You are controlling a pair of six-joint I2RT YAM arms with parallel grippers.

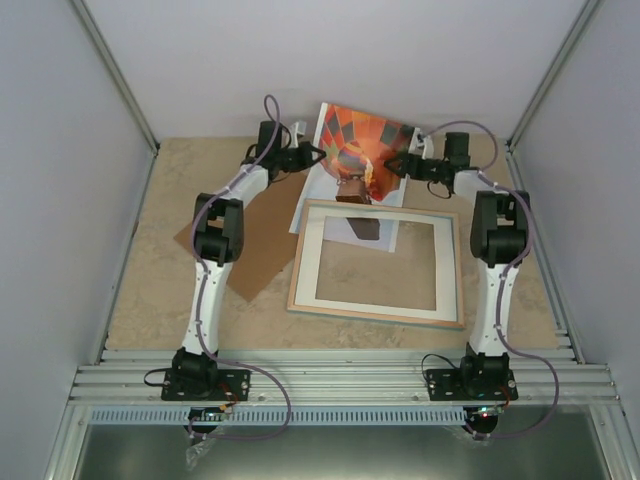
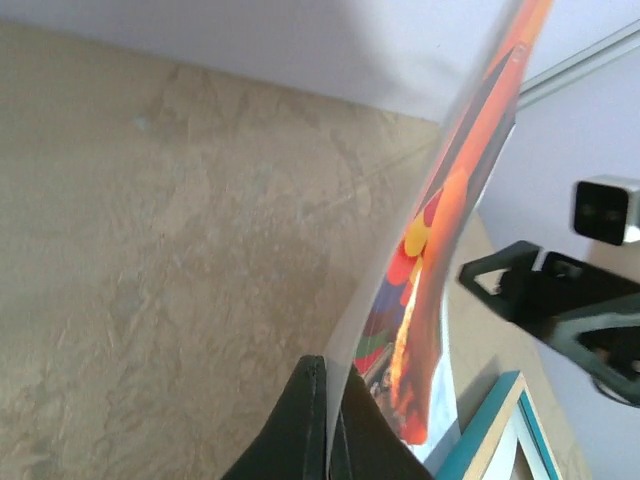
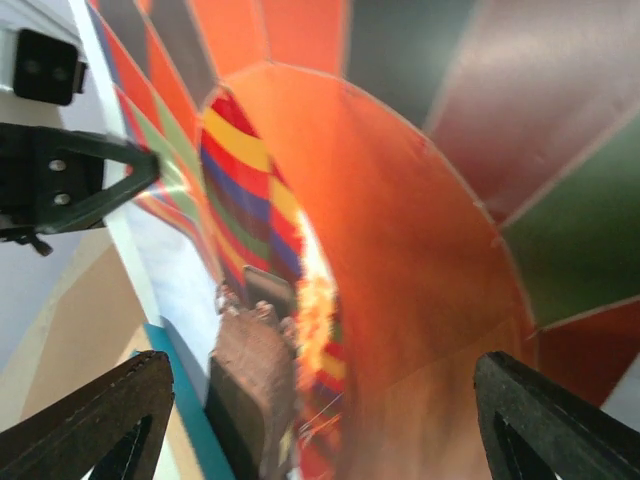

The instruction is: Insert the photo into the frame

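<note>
Photo swamps the right wrist view, blurred, cropped on every side but the left; left arm covers part of the brown board.

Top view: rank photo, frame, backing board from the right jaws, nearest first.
1. photo, right at the right gripper, far centre.
2. frame, just below in view, table centre.
3. backing board, left of the frame.
</note>
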